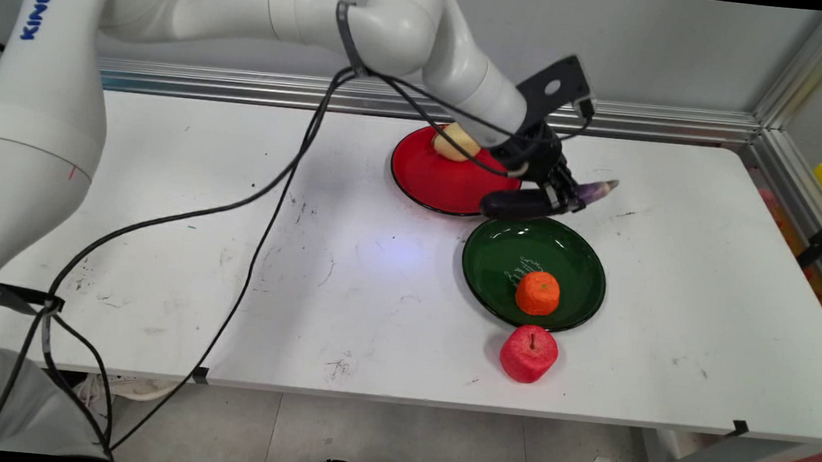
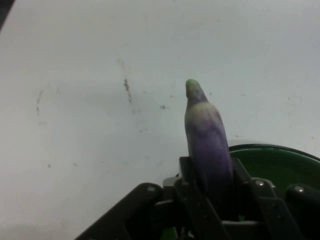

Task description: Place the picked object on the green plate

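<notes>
My gripper (image 1: 561, 196) is shut on a purple eggplant (image 1: 532, 201), holding it roughly level just above the far rim of the green plate (image 1: 497, 268). The eggplant's pale stem end points right toward the table's far right. In the hand view the eggplant (image 2: 207, 145) sticks up between the fingers (image 2: 187, 175), with the green plate's rim (image 2: 280, 150) at the lower right. An orange (image 1: 538, 293) lies on the green plate. Behind it, a red plate (image 1: 430, 180) holds a yellowish fruit (image 1: 454, 144), partly hidden by the arm.
A red apple (image 1: 528, 353) sits on the table just in front of the green plate. Black cables (image 1: 264, 203) hang from the arm across the table's left half. An aluminium frame (image 1: 790, 145) borders the back and right edges.
</notes>
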Robot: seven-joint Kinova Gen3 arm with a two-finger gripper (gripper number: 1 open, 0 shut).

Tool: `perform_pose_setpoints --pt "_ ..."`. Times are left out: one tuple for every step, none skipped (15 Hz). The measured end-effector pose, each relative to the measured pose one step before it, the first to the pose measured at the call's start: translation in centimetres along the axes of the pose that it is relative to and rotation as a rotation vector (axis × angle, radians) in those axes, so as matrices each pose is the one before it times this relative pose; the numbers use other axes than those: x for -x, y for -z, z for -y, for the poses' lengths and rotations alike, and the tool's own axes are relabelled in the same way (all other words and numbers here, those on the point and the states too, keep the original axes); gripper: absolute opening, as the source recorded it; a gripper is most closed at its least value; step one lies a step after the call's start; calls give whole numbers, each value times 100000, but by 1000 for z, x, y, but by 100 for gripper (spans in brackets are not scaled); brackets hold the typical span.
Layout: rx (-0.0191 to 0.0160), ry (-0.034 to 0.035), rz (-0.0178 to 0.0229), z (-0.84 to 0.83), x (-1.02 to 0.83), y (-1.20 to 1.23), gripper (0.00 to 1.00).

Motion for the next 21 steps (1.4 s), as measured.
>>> perform_pose_setpoints --pt "-76 39 68 -235 245 -392 0" --pt "-36 -40 50 -193 174 -334 0" --pt "-49 -5 13 -172 170 -318 0" --pt "-54 5 7 -123 128 -238 0" --pt "34 -32 -47 -219 207 -418 0" --pt "39 7 -93 -200 205 -369 0" --pt "75 -19 -48 -167 164 -313 0" --pt "157 -33 -93 -201 165 -362 0" --pt "139 24 -88 -160 149 -274 0" --pt "152 35 -85 -111 89 -186 0" --pt "257 109 -154 -176 138 -312 0" --pt "228 110 -171 -138 102 -247 0" --pt "166 136 -147 -118 135 -263 0" --pt "153 144 -165 -99 129 -241 0" --pt "146 141 -128 -81 108 -180 0" --pt "143 61 -137 -51 80 -144 0" --pt "140 69 -103 -47 81 -135 0" --pt "149 23 -183 -35 92 -168 0" --pt "113 -12 -113 -18 91 -153 0" --pt "85 -5 -121 -11 82 -103 0" --pt "60 -24 -70 -10 45 -59 100"
